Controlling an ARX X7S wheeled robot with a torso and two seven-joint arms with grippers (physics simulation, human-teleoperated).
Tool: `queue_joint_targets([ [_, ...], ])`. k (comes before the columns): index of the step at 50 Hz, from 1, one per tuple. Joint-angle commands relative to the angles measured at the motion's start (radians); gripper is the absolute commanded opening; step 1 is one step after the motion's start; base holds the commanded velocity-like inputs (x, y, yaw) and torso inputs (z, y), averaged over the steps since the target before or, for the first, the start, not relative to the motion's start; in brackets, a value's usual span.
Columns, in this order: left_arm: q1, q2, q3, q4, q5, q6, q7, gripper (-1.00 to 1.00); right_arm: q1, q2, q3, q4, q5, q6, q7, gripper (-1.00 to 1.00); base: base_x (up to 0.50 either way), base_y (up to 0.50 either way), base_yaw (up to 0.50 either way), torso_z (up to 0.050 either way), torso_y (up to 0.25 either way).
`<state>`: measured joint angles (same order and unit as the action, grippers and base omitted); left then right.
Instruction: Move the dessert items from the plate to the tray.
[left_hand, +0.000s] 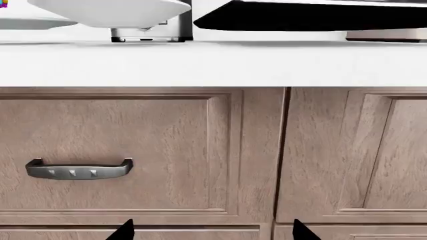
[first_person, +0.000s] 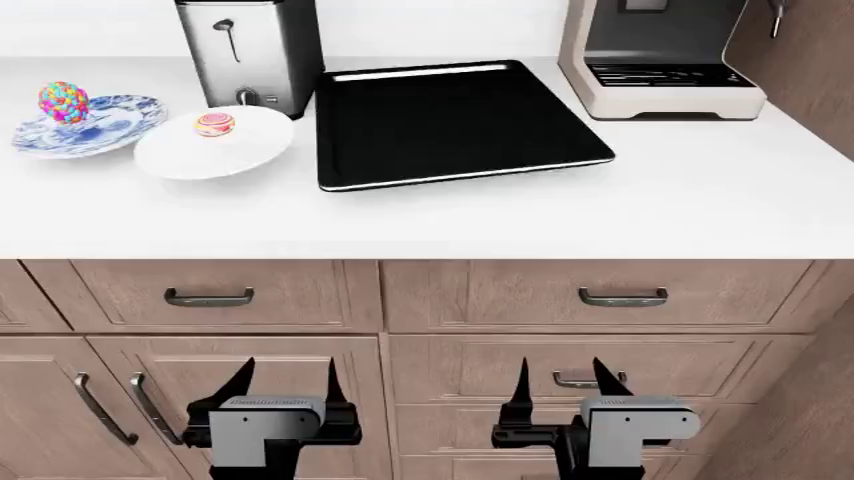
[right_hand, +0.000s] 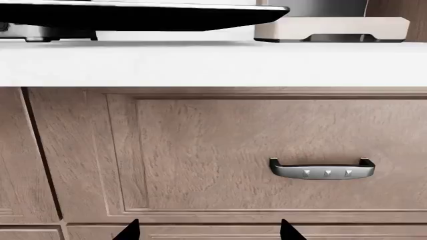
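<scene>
Nearest the head camera, the left end effector and the right end effector hang low before the cabinet drawers, each with fingers apart and holding nothing. On the counter, the candy-beaded ball sits on the blue-patterned plate at far left; the swirl lollipop lies on the white plate just beside it. The black tray lies to the right, bare.

Judged step: first reach. Raise the left arm clear of the counter edge, then descend on the lollipop from above, fingers astride it.

Only the head view shows both sweets; the wrist views show drawer fronts, a drawer handle and the tray's near edge.
</scene>
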<state>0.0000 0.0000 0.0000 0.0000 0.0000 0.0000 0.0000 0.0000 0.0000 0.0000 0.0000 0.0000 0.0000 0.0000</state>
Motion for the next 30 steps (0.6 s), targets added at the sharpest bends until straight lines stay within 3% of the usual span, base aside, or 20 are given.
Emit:
queue_joint_targets([
  [1, 0.0, -0.016, 0.019, 0.0, -0.015, 0.001, -0.018, 1.0, 0.0, 0.016, -0.019, -0.001, 0.015, 0.003, 0.02, 1.0, 0.0, 0.0, 0.0, 0.0, 0.0],
  [30, -0.009, -0.071, 0.079, -0.004, -0.1, -0.016, -0.082, 1.0, -0.002, 0.075, -0.093, -0.015, 0.068, 0.0, 0.085, 1.0, 0.0, 0.0, 0.0, 0.0, 0.0],
])
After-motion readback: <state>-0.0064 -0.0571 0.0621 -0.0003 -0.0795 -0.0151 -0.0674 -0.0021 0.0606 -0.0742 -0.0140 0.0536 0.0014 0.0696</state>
